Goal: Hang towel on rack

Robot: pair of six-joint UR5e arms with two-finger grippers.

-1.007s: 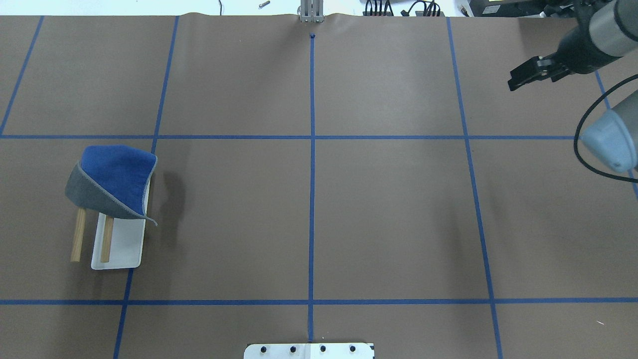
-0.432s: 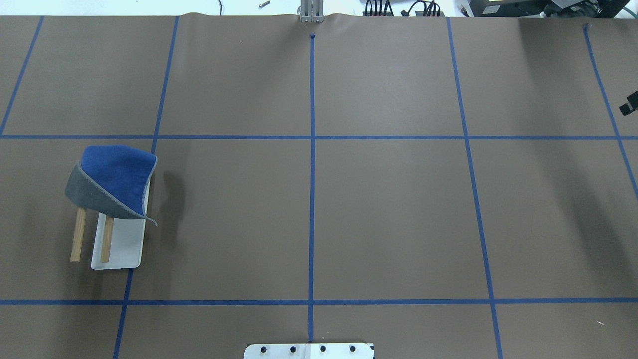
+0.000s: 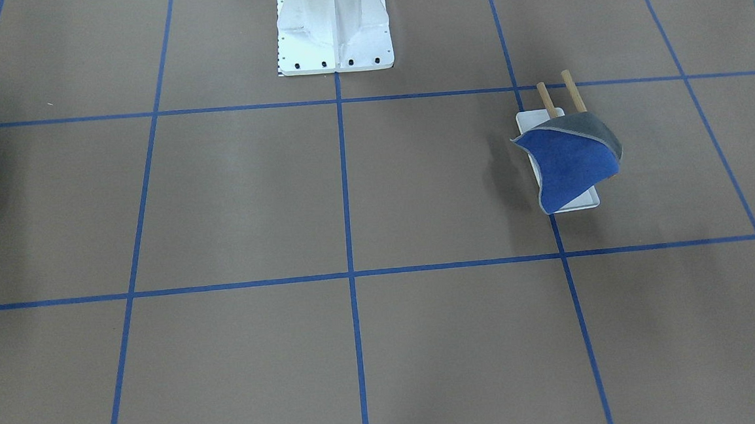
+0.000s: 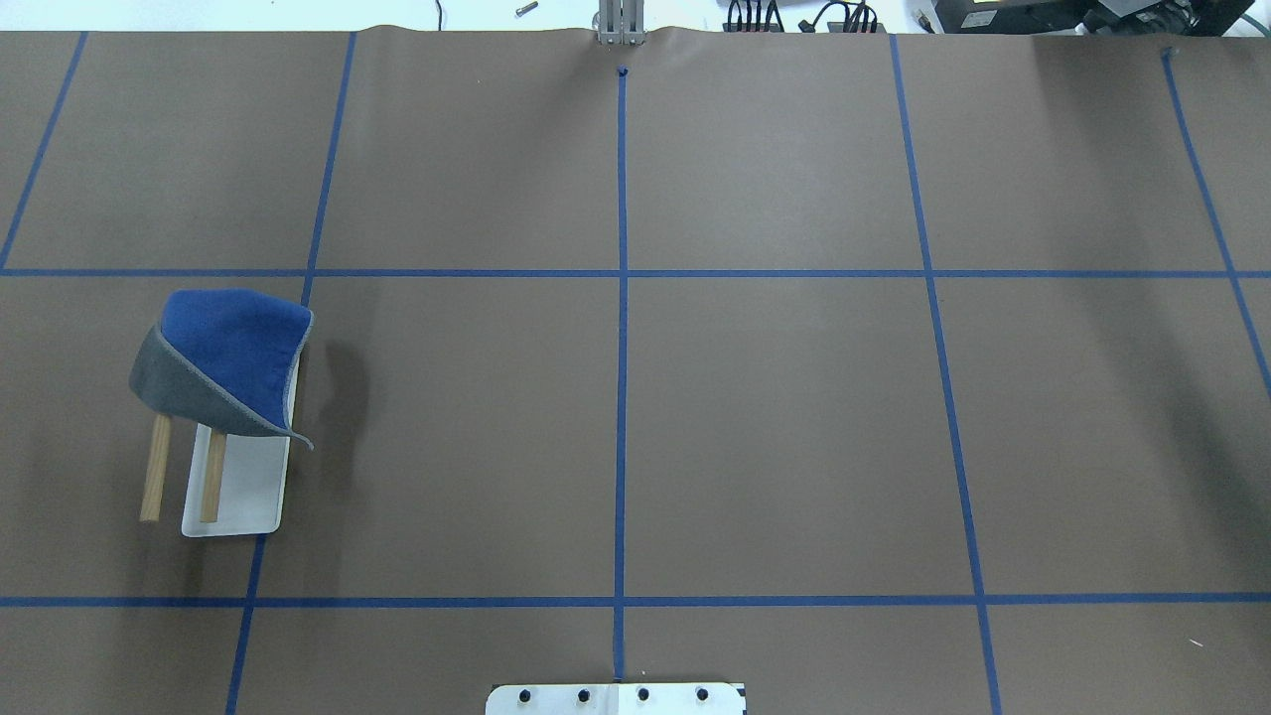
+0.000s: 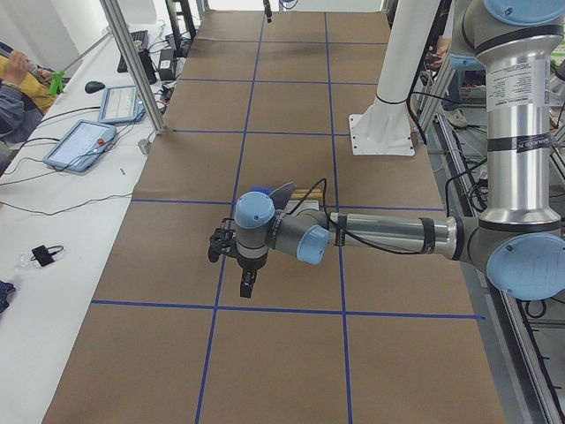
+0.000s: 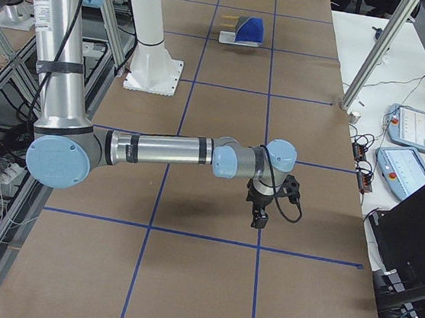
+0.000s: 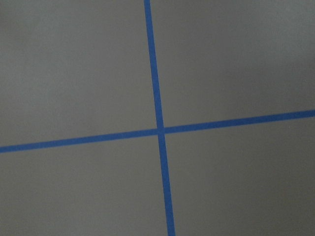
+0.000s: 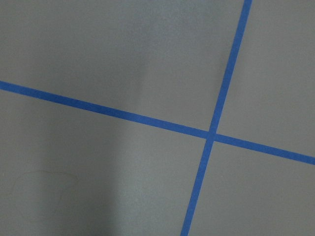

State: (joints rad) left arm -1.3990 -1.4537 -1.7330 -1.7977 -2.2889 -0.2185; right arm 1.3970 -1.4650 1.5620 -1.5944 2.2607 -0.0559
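The blue towel (image 4: 236, 348) lies draped over the far ends of the rack's two wooden bars (image 4: 155, 479), with a grey corner turned over on its left. The rack's white base (image 4: 250, 495) stands at the table's left. Both also show in the front view, the towel (image 3: 571, 164) over the rack (image 3: 546, 100). No gripper shows in the overhead view. The left gripper (image 5: 246, 290) hangs over the table near the towel (image 5: 262, 191), apart from it. The right gripper (image 6: 257, 222) hangs far from the towel (image 6: 250, 31). I cannot tell whether either is open. Both wrist views show only paper and tape.
The large white bolted pedestal (image 3: 333, 28) stands at the robot's edge of the table. Brown paper with blue tape lines (image 4: 622, 298) covers the table. Tablets (image 5: 84, 141) and cables lie on the operators' side table, next to a metal post (image 5: 132, 62).
The right arm and its gripper have swung out of the overhead view past its right edge. The towel and the rack have not moved.
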